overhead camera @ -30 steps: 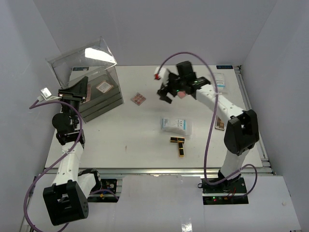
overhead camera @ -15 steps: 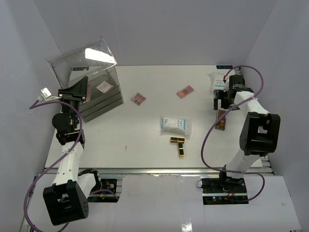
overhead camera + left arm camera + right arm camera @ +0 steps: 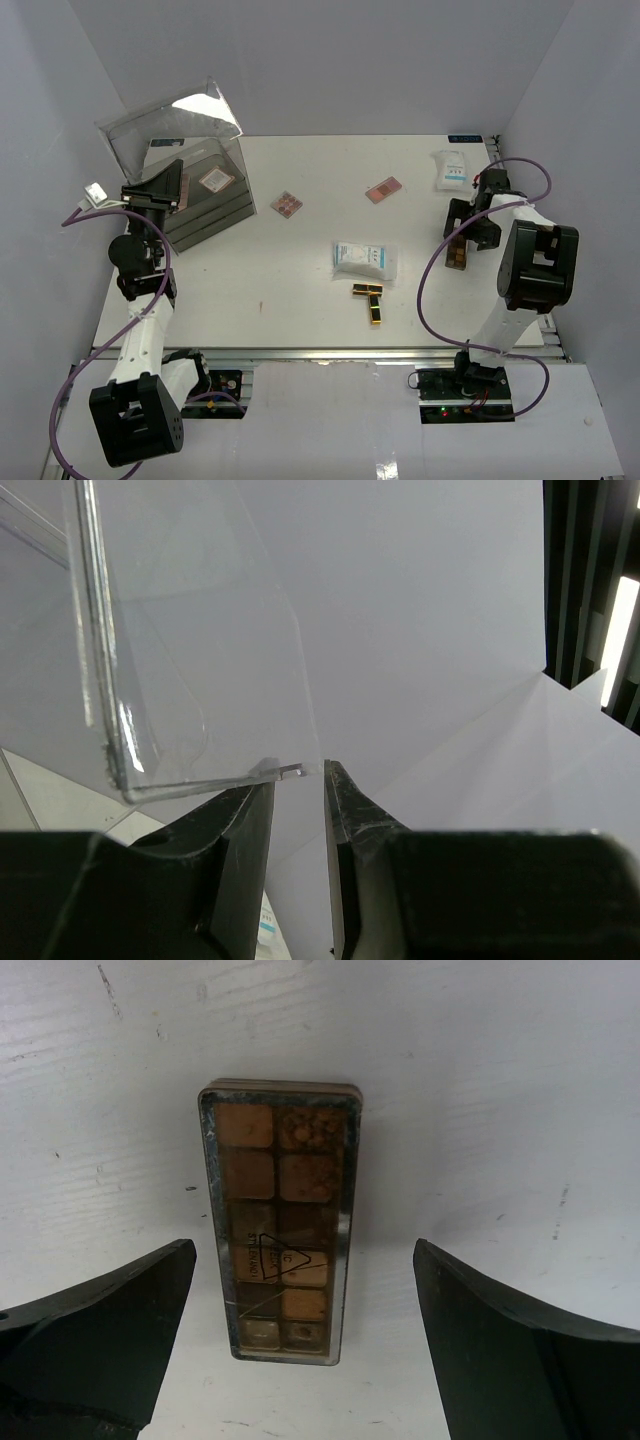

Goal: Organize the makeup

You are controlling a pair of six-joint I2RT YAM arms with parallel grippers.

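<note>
Our right gripper (image 3: 303, 1250) hangs with its jaws spread wide and holds nothing. It straddles the long palette (image 3: 280, 1220), which lies flat on the table (image 3: 300, 290) close to the right edge. The palette is thin, so we risk the fingers closing above it or scraping the table. An uneven squeeze could skid it toward that edge.

At the far-left corner our left gripper (image 3: 298, 780) has its jaws narrowly apart, with the rim of the clear lid (image 3: 190, 660) at their tips. We cannot tell whether they pinch it or only prop it. If it slips, the lid may drop over the box (image 3: 205, 205) and block the palette's way in.
</note>
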